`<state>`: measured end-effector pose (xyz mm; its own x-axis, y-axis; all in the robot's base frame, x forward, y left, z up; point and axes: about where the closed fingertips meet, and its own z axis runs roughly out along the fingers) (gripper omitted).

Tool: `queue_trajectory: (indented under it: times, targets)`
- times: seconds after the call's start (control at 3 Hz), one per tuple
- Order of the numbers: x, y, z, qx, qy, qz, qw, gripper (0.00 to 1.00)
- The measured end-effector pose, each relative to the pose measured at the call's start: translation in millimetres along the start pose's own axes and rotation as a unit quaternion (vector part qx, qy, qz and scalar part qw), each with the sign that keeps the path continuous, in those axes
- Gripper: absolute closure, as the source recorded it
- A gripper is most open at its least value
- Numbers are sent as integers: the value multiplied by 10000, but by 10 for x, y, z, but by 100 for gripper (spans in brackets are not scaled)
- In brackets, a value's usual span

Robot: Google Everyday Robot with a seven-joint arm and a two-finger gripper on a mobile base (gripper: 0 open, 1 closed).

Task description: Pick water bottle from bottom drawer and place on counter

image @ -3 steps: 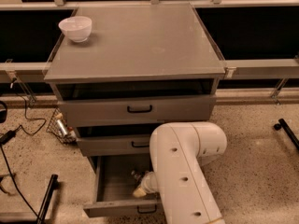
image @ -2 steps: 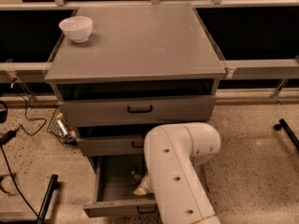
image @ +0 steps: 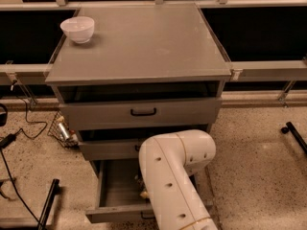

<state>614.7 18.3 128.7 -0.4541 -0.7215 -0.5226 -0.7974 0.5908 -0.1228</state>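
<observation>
Gripper is down inside the open bottom drawer, almost fully hidden behind the white arm; open or closed, cannot tell. Water bottle not clearly visible: only a small pale bit shows right at the gripper, unclear what. Counter is above and behind the gripper, white bowl on its far-left corner. Wire basket sits up-left of the gripper, on the floor.

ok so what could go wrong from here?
1. The arm hides the hand, somewhere down in the bottom drawer, so the grasp can't be checked.
2. The middle drawer sits right above that opening; lifting out could snag it.
3. A bowl sits on the counter, back-left corner; place away from it.
</observation>
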Motion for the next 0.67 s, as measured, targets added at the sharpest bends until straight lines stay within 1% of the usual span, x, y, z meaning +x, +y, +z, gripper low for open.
queue_trajectory:
  times: [0.33,0.67]
  targets:
    - [53,-91,119,101,56,103,9999,39]
    - [56,-103,135,114,58,114,9999,54]
